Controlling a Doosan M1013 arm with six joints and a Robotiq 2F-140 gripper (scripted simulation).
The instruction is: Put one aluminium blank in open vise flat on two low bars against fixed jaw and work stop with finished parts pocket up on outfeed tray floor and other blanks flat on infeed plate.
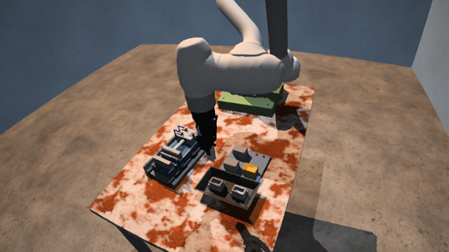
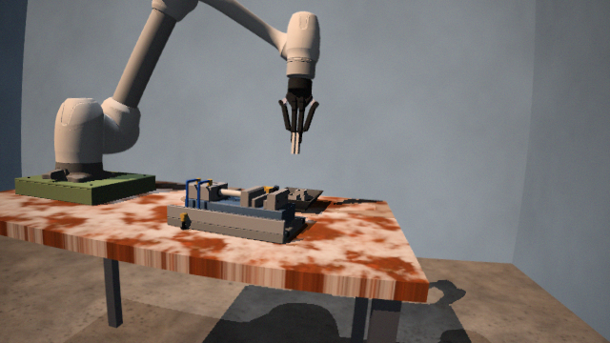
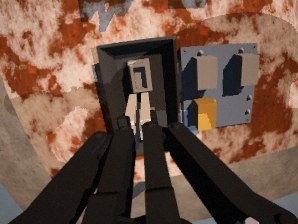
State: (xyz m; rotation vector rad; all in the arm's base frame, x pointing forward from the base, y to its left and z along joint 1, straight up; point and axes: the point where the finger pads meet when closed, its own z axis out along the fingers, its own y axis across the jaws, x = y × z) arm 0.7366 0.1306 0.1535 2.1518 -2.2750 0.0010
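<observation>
1. Vise (image 1: 174, 163) (image 2: 248, 209) of the machine-tending cell is seen at the left of the top view, on the mottled table (image 1: 127, 190) (image 2: 229, 245). The block with the two blue hoses (image 1: 186, 134) (image 2: 193, 191) is placed at its far end and is joined by the piston rod (image 1: 179, 144) (image 2: 231, 192) to the moving jaw (image 1: 171, 152) (image 2: 251, 196). Whether a blank is seated in the narrow opening cannot be told.
2. Gripper (image 1: 211, 156) (image 2: 295, 151) (image 3: 140, 104) is held above the table with fingers pointed down and clenched nearly together; nothing is grasped.
3. Outfeed tray (image 1: 227, 175) (image 3: 172, 75) is set beside the infeed plate. Two finished parts, a left one (image 1: 216, 183) (image 3: 141, 76) and a right one (image 1: 239, 193), are contained in it, spaced apart, pockets up. In the wrist view, the right one is hidden by the fingers.
4. Infeed plate (image 1: 261, 163) (image 3: 231, 107) is occupied by three separate blanks: a nearer aluminium blank (image 1: 231, 165) (image 3: 207, 72), a farther aluminium blank (image 1: 240, 152) (image 3: 249, 70) and a brass blank (image 1: 250, 170) (image 3: 205, 114), placed nearest the tray's right end.
</observation>
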